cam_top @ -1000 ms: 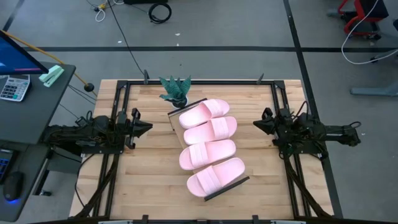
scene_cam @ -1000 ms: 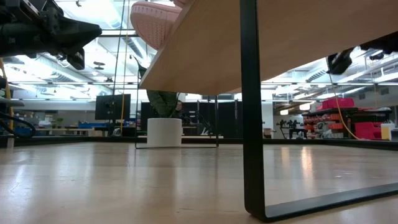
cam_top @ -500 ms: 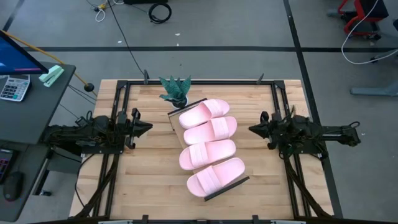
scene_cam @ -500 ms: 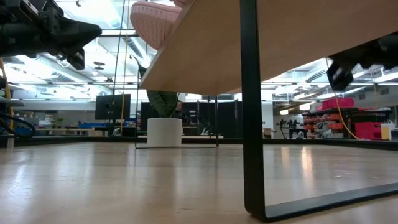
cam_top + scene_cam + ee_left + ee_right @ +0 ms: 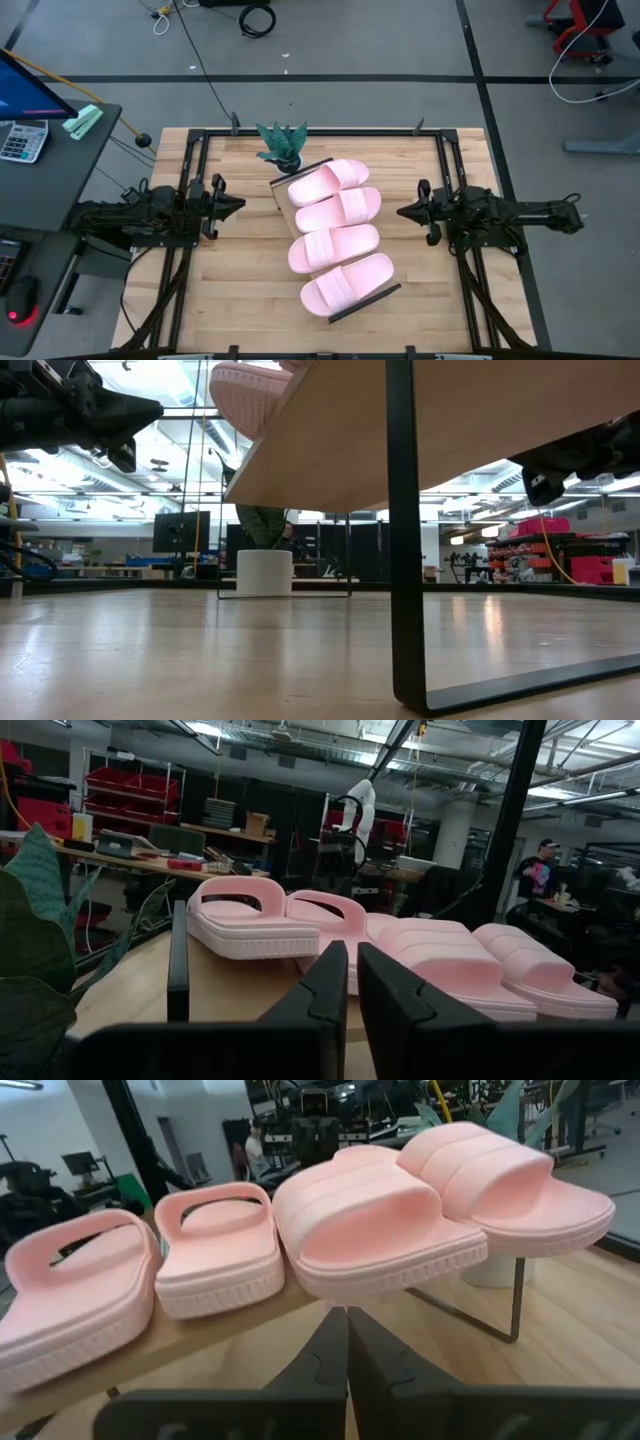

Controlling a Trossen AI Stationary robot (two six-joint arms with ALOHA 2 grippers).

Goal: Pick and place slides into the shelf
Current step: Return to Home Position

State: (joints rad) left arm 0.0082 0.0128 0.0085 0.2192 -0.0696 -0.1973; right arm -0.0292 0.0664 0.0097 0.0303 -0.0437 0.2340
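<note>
Four pale pink slides [image 5: 335,228] lie side by side on their soles across the shelf [image 5: 281,192], a light-wood board on black rails that stands slantwise in the table's middle. Their ends overhang the board's long edges. My left gripper [image 5: 238,205] hovers shut at the shelf's left, apart from it; its wrist view looks level at the slides [image 5: 400,940]. My right gripper [image 5: 401,212] hovers shut at the shelf's right, close to the slides [image 5: 370,1220], touching nothing. In the low view the board's underside [image 5: 450,420] and one slide's end [image 5: 245,395] show.
A potted plant [image 5: 282,146] in a white pot [image 5: 265,572] stands at the shelf's far end. The shelf's black rail [image 5: 402,530] stands on the tabletop [image 5: 420,300]. Black frame bars run along the table's left and right sides. A desk with a calculator [image 5: 22,140] is left of the table.
My right gripper has moved a short way toward the table's left, toward the shelf, and has come down a little. The left arm and the slides have kept still.
</note>
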